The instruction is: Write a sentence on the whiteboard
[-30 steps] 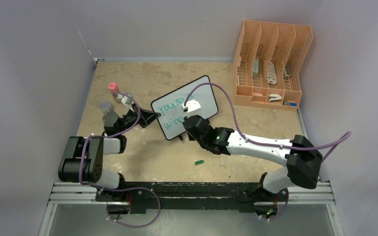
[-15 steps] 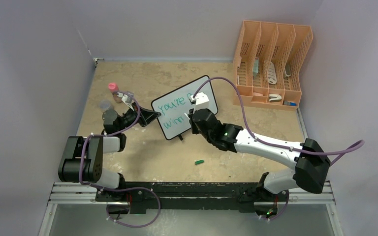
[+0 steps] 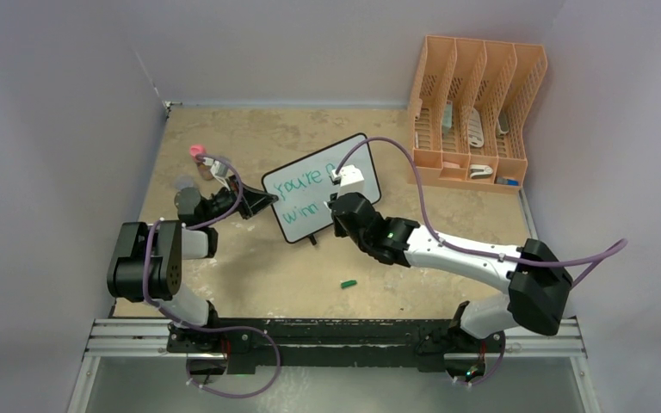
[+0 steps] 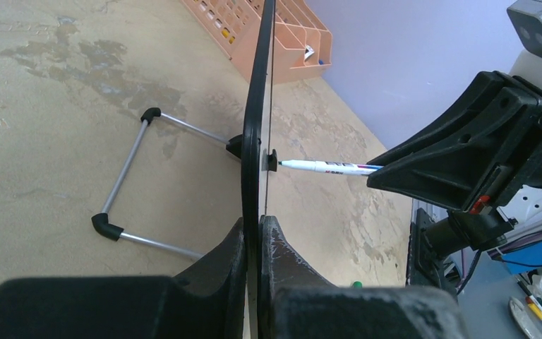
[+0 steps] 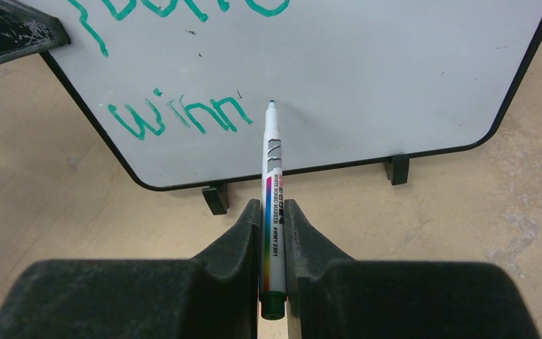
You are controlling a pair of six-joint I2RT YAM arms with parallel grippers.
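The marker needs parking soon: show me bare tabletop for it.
Free: the back strip behind the whiteboard; the patch between right arm and file rack; the front, left of the green cap. Crowded: around the left gripper and pink-capped bottle.

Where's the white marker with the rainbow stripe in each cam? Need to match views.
Top external: not discernible, hidden under the right gripper in front of the small black-framed whiteboard.
Left wrist: white rainbow-striped marker centre-right, horizontal, tip at the board.
Right wrist: centre, upright in the jaws, tip just right of the teal "winn" lettering.
Shared landmark: that whiteboard, edge-on in left wrist, filling the top in right wrist.
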